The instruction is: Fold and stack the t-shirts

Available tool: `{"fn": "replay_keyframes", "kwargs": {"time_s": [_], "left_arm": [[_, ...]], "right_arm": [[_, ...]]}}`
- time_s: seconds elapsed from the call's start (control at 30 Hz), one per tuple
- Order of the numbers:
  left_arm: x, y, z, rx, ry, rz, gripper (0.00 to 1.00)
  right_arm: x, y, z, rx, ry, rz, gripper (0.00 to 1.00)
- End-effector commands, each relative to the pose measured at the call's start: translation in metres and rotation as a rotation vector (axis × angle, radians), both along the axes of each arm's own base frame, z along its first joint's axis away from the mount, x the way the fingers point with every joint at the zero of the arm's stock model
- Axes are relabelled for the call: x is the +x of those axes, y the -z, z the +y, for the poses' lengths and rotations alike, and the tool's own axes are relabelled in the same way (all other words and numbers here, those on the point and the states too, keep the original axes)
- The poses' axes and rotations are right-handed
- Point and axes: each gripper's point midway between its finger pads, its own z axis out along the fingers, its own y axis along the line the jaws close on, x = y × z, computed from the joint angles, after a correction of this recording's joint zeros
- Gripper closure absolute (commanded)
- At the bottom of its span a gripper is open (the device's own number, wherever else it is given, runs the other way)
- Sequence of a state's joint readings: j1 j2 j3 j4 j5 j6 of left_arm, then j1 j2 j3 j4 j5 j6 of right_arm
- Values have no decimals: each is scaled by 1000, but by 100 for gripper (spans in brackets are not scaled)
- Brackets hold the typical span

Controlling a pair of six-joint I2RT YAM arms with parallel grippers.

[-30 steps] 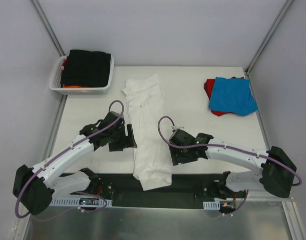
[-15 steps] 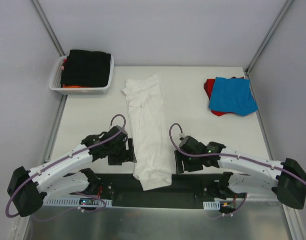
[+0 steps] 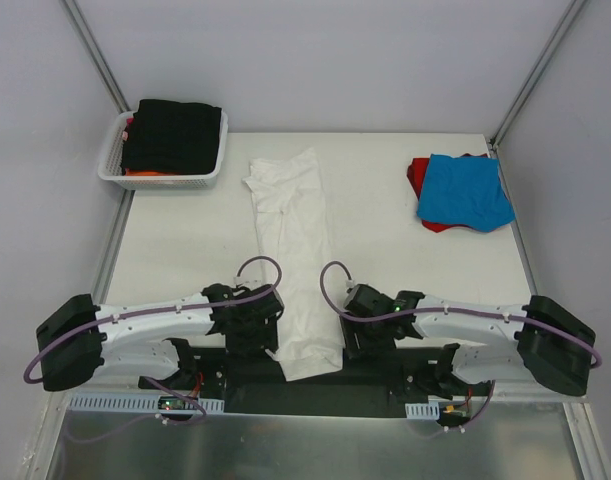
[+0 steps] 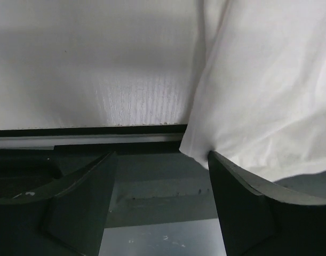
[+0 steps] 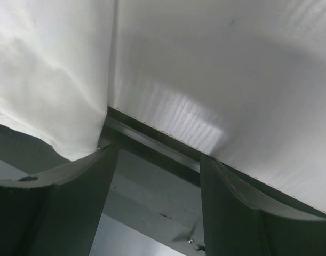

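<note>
Long white cotton t-shirt [image 3: 290, 240] overhangs white worktop's [image 3: 185, 240] near edge; left hand [image 4: 161, 156], right hand [image 5: 158, 152] flank it, spread wide.

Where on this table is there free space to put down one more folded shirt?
Two bare patches: one between the white shirt and the blue-on-red stack, one left of the white shirt, nearer than the basket. The near edge is crowded: left hand and right hand flank the shirt's hem.

the white shirt [image 3: 290, 250] is soft matt cloth, faintly creased. the bench [image 3: 185, 240] is matt white with a fine ribbed grain. the basket [image 3: 161, 180] is white plastic lattice. the left pincer [image 4: 161, 156] has fingers [image 4: 77, 208] of matt black plastic.
</note>
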State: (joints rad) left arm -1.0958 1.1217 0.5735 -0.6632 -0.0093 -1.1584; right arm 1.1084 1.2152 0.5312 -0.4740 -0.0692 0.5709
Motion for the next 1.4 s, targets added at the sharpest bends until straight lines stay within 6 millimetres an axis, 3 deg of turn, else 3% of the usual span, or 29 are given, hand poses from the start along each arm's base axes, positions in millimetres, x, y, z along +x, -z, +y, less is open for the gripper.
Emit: {"fn": "replay_keyframes", "kwargs": {"time_s": [0.0, 0.27, 0.4, 0.63, 0.83, 0.97, 1.07, 1.2, 1.37], "left_arm": [[11, 2, -10, 61, -84, -47, 31], [28, -15, -42, 45, -12, -108, 30], [34, -26, -48, 12, -10, -142, 30], [23, -10, -42, 15, -20, -118, 30], [21, -8, -38, -67, -61, -148, 30], [22, -11, -37, -123, -87, -169, 29], [19, -5, -37, -120, -80, -155, 29], [19, -1, -41, -124, -64, -149, 29], [19, 7, -46, -161, -67, -156, 28]], "right_arm": [[8, -11, 30, 55, -23, -37, 34], [6, -12, 37, 50, -37, -38, 34], [9, -16, 42, 53, -46, -46, 36], [10, -19, 45, 48, -45, -51, 36], [22, -49, 41, 83, 3, -134, 32], [29, -72, 52, 252, 48, -199, 32], [23, -71, 64, 391, 79, -146, 32], [19, -51, 65, 398, 105, -92, 32], [20, -48, 71, 384, 95, -83, 32]]}}
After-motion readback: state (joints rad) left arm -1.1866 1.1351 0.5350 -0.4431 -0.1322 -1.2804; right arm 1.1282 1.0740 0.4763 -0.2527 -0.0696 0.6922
